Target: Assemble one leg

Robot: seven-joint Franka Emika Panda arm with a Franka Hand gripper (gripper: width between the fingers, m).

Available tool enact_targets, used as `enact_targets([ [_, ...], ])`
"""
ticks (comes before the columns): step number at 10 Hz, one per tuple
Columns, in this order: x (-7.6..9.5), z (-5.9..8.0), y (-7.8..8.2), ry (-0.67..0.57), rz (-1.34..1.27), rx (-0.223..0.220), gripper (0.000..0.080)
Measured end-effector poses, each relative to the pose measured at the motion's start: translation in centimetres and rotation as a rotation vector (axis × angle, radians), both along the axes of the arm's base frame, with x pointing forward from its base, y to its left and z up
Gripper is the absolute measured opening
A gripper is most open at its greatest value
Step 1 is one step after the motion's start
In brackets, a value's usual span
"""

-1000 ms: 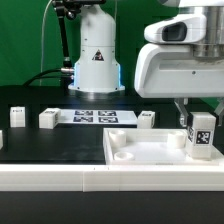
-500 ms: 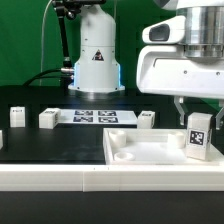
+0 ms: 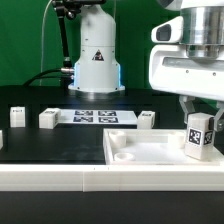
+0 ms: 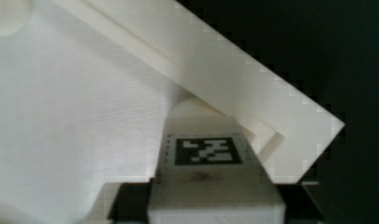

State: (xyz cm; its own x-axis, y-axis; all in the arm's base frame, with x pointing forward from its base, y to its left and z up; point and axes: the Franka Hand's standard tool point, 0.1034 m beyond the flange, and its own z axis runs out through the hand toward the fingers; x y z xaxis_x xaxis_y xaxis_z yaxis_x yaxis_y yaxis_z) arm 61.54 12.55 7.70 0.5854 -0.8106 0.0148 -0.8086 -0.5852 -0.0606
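Note:
A leg (image 3: 199, 136), a small white post with a black-and-white tag, stands upright over the right end of the large flat white panel (image 3: 140, 150). My gripper (image 3: 199, 112) is shut on the leg from above. In the wrist view the leg (image 4: 209, 160) shows its tag between the dark fingers (image 4: 131, 203), right by the panel's recessed corner wall (image 4: 257, 100). Whether the leg's base touches the panel I cannot tell.
Four more white legs stand on the black table: one at the exterior view's left edge (image 3: 17, 115), two beside it (image 3: 47, 119), one behind the panel (image 3: 147, 118). The marker board (image 3: 94, 117) lies behind. The arm's base (image 3: 95, 55) stands at the back.
My gripper has turned in place with the leg in it, and sits over the panel's right end.

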Motion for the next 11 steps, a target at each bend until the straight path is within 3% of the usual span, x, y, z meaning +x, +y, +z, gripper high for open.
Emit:
enact_targets([
  [1,0.00,-0.01,0.00,-0.001,0.050,-0.003,0.0442],
  [2,0.07,0.04,-0.19,-0.002,0.111,-0.006,0.0442],
  [3,0.11,0.03,-0.24,-0.005,0.156,-0.009,0.0570],
  [4,0.22,-0.05,-0.12,-0.027,0.261,-0.015,0.0625],
  [11,0.40,-0.08,0.47,-0.029,0.985,-0.088,0.0649],
])
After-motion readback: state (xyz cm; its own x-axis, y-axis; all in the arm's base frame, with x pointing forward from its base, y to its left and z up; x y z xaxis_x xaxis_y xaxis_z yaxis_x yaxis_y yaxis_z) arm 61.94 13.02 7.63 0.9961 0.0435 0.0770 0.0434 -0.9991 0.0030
